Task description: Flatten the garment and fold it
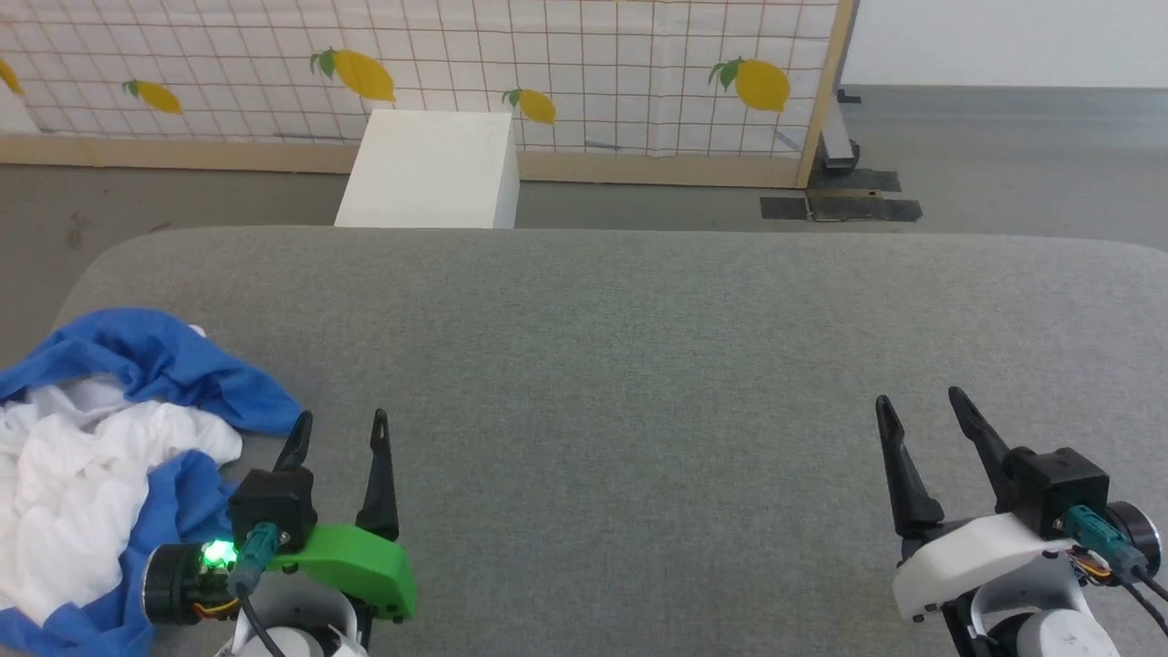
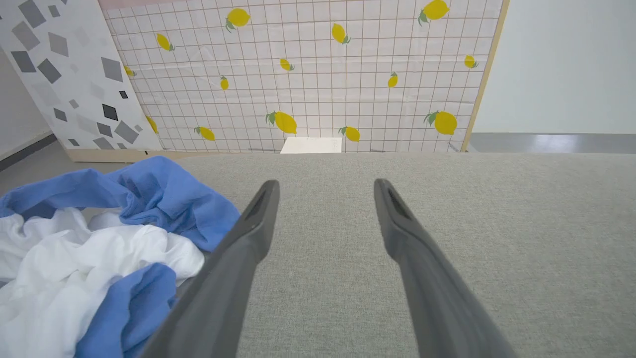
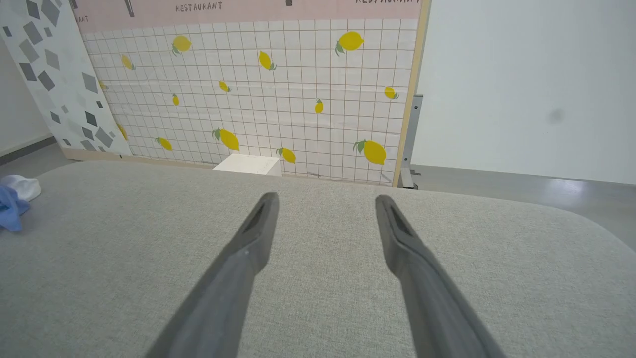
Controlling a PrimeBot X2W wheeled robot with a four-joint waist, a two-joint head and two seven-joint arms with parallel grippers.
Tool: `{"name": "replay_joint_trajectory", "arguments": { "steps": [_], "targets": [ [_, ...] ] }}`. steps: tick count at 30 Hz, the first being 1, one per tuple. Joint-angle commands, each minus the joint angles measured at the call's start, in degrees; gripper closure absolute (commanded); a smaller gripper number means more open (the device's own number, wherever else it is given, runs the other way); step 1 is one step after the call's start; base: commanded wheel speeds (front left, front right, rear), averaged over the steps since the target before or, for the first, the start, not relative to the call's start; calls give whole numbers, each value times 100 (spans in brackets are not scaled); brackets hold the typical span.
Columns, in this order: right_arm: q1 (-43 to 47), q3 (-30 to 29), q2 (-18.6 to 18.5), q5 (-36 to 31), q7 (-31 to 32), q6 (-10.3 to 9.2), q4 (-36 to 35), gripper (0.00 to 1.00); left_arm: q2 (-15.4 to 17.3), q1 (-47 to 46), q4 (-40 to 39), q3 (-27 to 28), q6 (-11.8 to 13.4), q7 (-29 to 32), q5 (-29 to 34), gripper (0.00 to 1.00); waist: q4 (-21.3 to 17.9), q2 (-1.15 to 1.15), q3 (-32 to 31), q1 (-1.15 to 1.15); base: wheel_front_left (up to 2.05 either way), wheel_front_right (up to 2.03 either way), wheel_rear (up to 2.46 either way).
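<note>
Left claw [image 1: 342, 418]: jaws spread wide, gripping nothing, fingers high over the grey pad [image 1: 639, 365] and pointing away from us. We judge it waits empty because no grasp is begun. Garment [image 1: 100, 456]: a crumpled heap, white body tangled with blue sleeves, at the pad's left end, just beside the left claw's outer finger. Part of it runs off the head view's left edge, so we cannot tell whether it overhangs the pad. Right claw [image 1: 917, 399]: likewise wide apart and empty, at the pad's right, well apart from the garment. Between the claws: a broad stretch of pad, room enough, we judge, for spreading. Beyond the pad: white box [image 1: 429, 169] on the floor, lemon panel [image 1: 547, 55] behind it, dark tape [image 1: 839, 208] near the panel's foot. Hindrance, as we judge it: the heap itself, its hem and sleeves hard to tell apart.
</note>
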Motion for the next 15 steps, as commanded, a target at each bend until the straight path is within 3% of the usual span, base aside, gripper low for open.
{"name": "replay_joint_trajectory", "arguments": {
  "steps": [1,15],
  "targets": [
    [94,-9,1,59,-75,-3,34,0,-8,9,30,-11,48,-70,-48,0,79,0,0,0,0,0,0],
    [128,2,1,215,-240,-4,146,0,-11,43,90,-19,122,-234,-143,0,554,0,-7,0,0,0,0]
  ]
}}
